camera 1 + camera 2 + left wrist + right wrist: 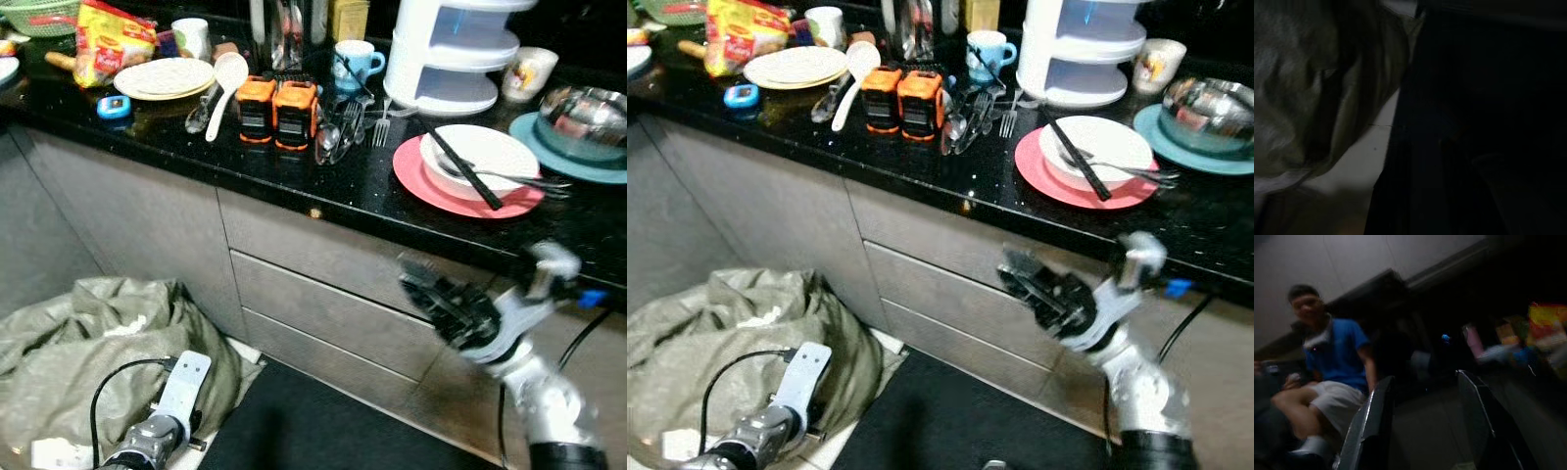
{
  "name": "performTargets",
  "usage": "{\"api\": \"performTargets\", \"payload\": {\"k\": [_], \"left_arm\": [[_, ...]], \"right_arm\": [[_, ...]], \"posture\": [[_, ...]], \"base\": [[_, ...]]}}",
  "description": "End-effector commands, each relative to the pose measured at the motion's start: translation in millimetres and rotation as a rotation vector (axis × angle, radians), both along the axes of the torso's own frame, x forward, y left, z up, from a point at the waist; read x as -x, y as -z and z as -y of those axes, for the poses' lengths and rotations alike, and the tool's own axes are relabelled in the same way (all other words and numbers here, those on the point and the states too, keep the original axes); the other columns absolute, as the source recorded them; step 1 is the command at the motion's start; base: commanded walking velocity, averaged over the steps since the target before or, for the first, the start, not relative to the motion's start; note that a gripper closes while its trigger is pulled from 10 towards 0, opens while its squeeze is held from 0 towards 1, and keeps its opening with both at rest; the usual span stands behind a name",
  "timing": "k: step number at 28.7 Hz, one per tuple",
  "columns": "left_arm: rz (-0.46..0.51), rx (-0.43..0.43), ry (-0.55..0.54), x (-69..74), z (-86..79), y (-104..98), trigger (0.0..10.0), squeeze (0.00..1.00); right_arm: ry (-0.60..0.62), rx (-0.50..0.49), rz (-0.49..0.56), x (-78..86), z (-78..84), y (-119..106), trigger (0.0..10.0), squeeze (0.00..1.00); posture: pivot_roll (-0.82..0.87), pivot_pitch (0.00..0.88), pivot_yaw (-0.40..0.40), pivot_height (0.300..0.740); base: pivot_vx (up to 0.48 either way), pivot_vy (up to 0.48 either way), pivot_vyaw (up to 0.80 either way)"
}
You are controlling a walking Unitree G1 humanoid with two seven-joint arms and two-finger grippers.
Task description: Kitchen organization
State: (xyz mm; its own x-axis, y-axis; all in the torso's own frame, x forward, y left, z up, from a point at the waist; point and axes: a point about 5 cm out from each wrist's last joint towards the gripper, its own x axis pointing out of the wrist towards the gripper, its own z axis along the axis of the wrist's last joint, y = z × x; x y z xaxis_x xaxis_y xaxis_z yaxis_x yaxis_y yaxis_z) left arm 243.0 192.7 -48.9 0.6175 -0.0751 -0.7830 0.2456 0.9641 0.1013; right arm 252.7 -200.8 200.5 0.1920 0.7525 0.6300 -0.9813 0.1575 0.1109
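Note:
On the black counter [294,176] a pink plate [407,168] holds a white bowl [490,147] with black chopsticks [465,168] across it. Right of it a steel bowl [588,113] rests on a teal plate [529,132]. Two orange battery packs [276,110], loose forks and spoons [353,125], a white rice paddle [227,78], stacked plates [165,76] and a blue mug [355,61] lie further left. My right gripper [423,286] is raised in front of the drawers, below the counter edge, open and empty [1425,421]. My left arm [157,426] hangs idle near the floor.
A white tiered rack [451,49], a white mug [529,70] and a red-yellow snack bag [113,39] stand at the back. Grey drawers [323,294] lie under the counter. An olive cloth bag [98,333] and dark mat [323,421] cover the floor. A person [1332,357] sits behind.

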Motion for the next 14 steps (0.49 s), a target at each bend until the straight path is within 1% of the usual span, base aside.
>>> {"api": "performTargets", "payload": {"k": [1, 2, 4, 6, 7, 8, 9, 10, 11, 12, 13, 14], "left_arm": [[-0.03, -0.001, -0.013, 8.8, -5.1, 5.2, 10.0, 0.0], [-0.029, 0.001, -0.013, 8.7, -5.0, 5.1, 10.0, 0.0], [-0.027, 0.005, -0.012, 8.7, -4.7, 5.1, 10.0, 0.0], [-0.027, 0.005, -0.012, 8.7, -4.7, 5.1, 10.0, 0.0], [-0.027, 0.005, -0.012, 8.7, -4.5, 5.1, 10.0, 0.0], [-0.026, 0.006, -0.014, 8.6, -4.3, 5.2, 10.0, 0.0], [-0.026, 0.006, -0.014, 8.6, -4.3, 5.2, 10.0, 0.0], [-0.026, 0.006, -0.014, 8.6, -4.1, 5.2, 10.0, 0.0], [-0.025, 0.006, -0.015, 8.6, -3.9, 5.2, 10.0, 0.0], [-0.025, 0.006, -0.014, 8.5, -3.7, 5.2, 10.0, 0.0], [-0.025, 0.006, -0.014, 8.5, -3.7, 5.2, 10.0, 0.0], [-0.025, 0.005, -0.014, 8.4, -3.5, 5.1, 10.0, 0.0]], "right_arm": [[-0.09, -0.045, 0.173, 15.2, -3.6, -40.6, 10.0, 0.0], [-0.109, -0.055, 0.22, 20.9, -3.3, -52.5, 10.0, 0.0], [-0.09, -0.06, 0.306, 28.1, -4.9, -77.9, 10.0, 0.0], [-0.082, -0.065, 0.32, 29.0, -5.1, -82.3, 10.0, 0.0], [-0.038, -0.09, 0.337, 27.7, -2.1, -91.5, 10.0, 0.0], [0.048, -0.115, 0.353, 23.0, 3.8, -103.3, 10.0, 0.0], [0.048, -0.115, 0.353, 23.0, 3.8, -103.3, 10.0, 0.0], [0.17, -0.113, 0.367, 17.1, 11.4, -114.4, 10.0, 0.0], [0.254, -0.112, 0.376, 13.6, 17.0, -121.7, 10.0, 0.0], [0.355, -0.087, 0.347, 6.5, 23.5, -129.2, 10.0, 0.0], [0.355, -0.087, 0.347, 6.5, 23.5, -129.2, 10.0, 0.0], [0.414, -0.071, 0.324, 2.4, 27.5, -133.4, 10.0, 0.0]], "posture": [[0.03, 0.095, 0.033, 0.74], [0.03, 0.095, 0.033, 0.74], [0.03, 0.093, 0.036, 0.74], [0.03, 0.093, 0.036, 0.74], [0.03, 0.092, 0.036, 0.74], [0.03, 0.092, 0.036, 0.74], [0.03, 0.092, 0.036, 0.74], [0.03, 0.092, 0.036, 0.74], [0.03, 0.092, 0.034, 0.74], [0.03, 0.093, 0.033, 0.74], [0.03, 0.093, 0.033, 0.74], [0.03, 0.093, 0.033, 0.74]], "base": [[0.0, 0.0, 0.0], [0.0, 0.0, 0.0], [0.0, 0.0, 0.0], [0.0, 0.0, 0.0], [0.0, 0.0, 0.0], [0.0, 0.0, 0.0], [0.0, 0.0, 0.0], [0.0, 0.0, 0.0], [0.0, 0.0, 0.0], [0.0, 0.0, 0.0], [0.0, 0.0, 0.0], [0.0, 0.0, 0.0]]}}
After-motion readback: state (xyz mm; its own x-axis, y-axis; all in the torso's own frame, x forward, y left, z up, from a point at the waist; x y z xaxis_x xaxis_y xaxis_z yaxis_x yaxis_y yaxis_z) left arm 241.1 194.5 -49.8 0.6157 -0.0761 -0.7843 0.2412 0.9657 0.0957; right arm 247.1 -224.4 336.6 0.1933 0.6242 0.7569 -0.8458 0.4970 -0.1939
